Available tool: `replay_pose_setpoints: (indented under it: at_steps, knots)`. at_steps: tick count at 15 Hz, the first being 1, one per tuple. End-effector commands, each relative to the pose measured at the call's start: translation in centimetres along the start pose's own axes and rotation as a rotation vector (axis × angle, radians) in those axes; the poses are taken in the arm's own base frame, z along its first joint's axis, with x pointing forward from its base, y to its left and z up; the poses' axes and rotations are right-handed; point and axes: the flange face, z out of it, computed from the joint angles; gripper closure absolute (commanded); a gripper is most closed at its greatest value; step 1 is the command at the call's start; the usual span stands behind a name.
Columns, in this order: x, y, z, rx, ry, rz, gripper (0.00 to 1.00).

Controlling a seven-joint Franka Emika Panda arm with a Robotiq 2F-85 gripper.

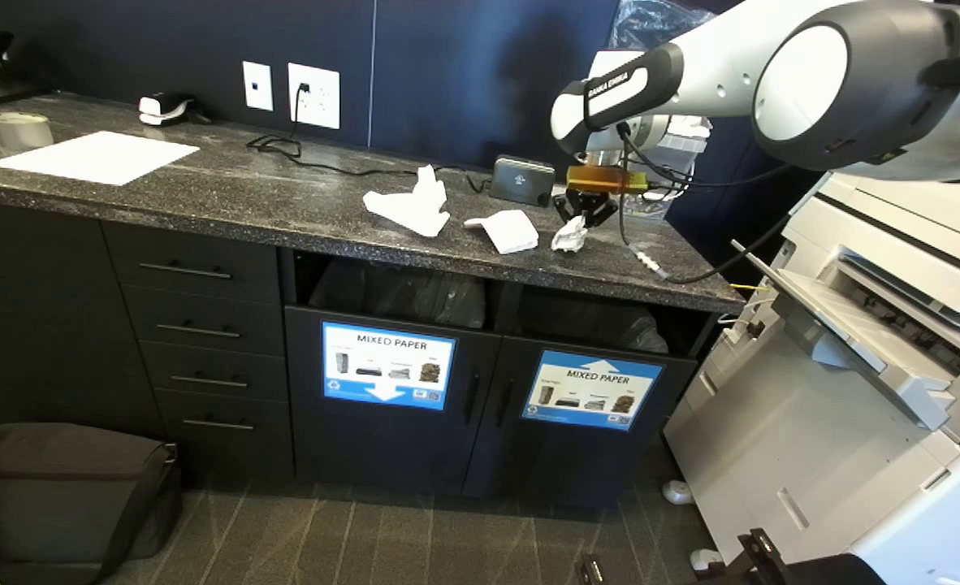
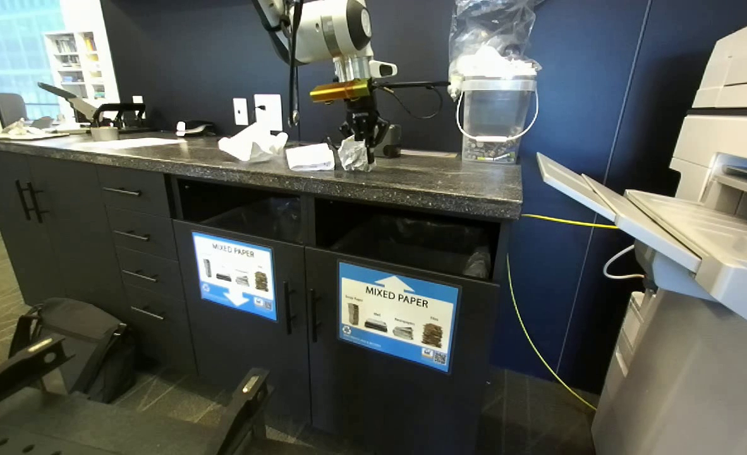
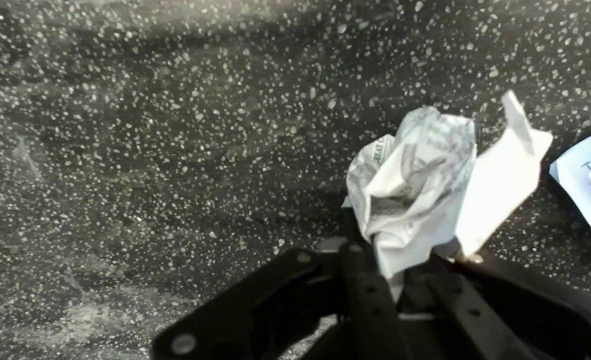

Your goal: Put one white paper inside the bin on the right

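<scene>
Printer (image 1: 805, 406) beside counter (image 1: 228, 183), bag (image 1: 66, 487) on floor (image 1: 382, 536)

Tape (image 1: 21, 133) sits on the counter, well apart from a bucket (image 2: 498, 107) with its handle (image 2: 498, 138) down. A cord (image 1: 271, 143) is plugged into an outlet (image 1: 322, 110); a yellow cable (image 2: 566, 220) stretches between counter and printer.
</scene>
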Motion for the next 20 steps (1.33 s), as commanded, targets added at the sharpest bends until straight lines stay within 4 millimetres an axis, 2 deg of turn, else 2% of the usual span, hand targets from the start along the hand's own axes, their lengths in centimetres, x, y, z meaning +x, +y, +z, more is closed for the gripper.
replay_pose_setpoints:
  at_steps: [1,5,10,17,20]
  knots:
    - [0.0,0.8,-0.3,0.005,-0.020,0.012,0.86]
    - [-1.8,0.7,-0.4,0.016,-0.059,0.004,0.86]
    - [-6.2,0.3,-1.0,0.028,-0.116,-0.061,0.88]
    - [-12.9,-0.3,-1.2,0.051,-0.120,-0.124,0.88]
    - [-16.7,-0.5,-0.9,0.065,-0.129,-0.151,0.88]
